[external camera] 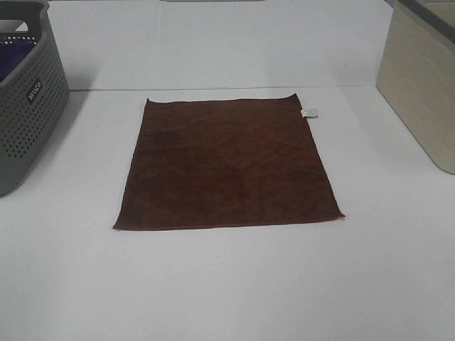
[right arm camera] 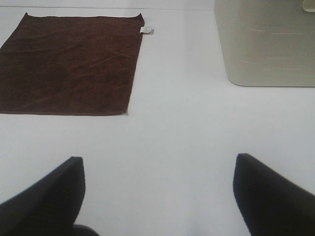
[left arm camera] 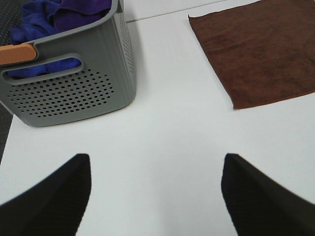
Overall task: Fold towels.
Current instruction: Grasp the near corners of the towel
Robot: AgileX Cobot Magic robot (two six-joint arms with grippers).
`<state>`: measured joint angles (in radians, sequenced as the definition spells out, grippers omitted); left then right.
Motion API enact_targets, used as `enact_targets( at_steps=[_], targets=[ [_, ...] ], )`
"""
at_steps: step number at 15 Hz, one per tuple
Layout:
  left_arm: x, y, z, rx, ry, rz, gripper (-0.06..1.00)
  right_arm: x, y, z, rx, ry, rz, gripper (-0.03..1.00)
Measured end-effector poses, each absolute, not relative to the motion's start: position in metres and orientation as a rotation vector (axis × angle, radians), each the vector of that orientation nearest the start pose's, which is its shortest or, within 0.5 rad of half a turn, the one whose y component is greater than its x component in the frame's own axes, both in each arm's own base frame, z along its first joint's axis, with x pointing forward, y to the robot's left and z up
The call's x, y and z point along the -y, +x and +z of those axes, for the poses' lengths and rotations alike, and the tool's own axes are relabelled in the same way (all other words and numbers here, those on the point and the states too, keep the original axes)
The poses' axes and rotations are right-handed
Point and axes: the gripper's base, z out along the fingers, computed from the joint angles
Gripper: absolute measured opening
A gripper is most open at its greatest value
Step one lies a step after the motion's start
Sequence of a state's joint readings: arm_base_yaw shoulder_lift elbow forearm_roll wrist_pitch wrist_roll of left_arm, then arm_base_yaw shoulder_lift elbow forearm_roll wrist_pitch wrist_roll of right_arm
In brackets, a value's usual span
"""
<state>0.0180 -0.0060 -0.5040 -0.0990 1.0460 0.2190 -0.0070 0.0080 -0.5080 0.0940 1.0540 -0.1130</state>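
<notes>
A dark reddish-brown towel point(external camera: 227, 165) lies flat and spread out in the middle of the white table, with a small white tag point(external camera: 311, 112) at its far right corner. It also shows in the left wrist view point(left arm camera: 256, 49) and the right wrist view point(right arm camera: 69, 64). Neither arm shows in the exterior high view. My left gripper point(left arm camera: 155, 196) is open and empty over bare table, apart from the towel. My right gripper point(right arm camera: 160, 196) is open and empty over bare table, apart from the towel.
A grey perforated basket point(external camera: 28, 106) holding blue-purple cloth point(left arm camera: 54, 19) stands at the left edge of the table. A beige bin point(external camera: 423, 78) stands at the right edge. The white table point(external camera: 227, 284) is bare in front of the towel.
</notes>
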Motion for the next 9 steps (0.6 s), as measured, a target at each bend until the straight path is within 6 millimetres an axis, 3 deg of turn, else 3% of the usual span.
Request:
enact_targets(
  at_steps=[4,6,7,9],
  targets=[
    [0.009,0.001,0.299,-1.837,0.178,0.01,0.71,-0.008,-0.005,0.281,-2.029,-0.112,0.042,0.78],
    [0.012,0.013,0.308,-1.749,0.142,-0.056,0.71,-0.008,0.002,0.292,-2.0,-0.089,0.065,0.77],
    [0.013,0.023,0.31,-1.728,0.116,-0.096,0.71,-0.008,0.008,0.299,-1.984,-0.082,0.067,0.77],
    [0.015,0.056,0.313,-1.781,0.049,-0.188,0.71,-0.008,0.041,0.309,-1.996,-0.061,0.077,0.77]
  ],
)
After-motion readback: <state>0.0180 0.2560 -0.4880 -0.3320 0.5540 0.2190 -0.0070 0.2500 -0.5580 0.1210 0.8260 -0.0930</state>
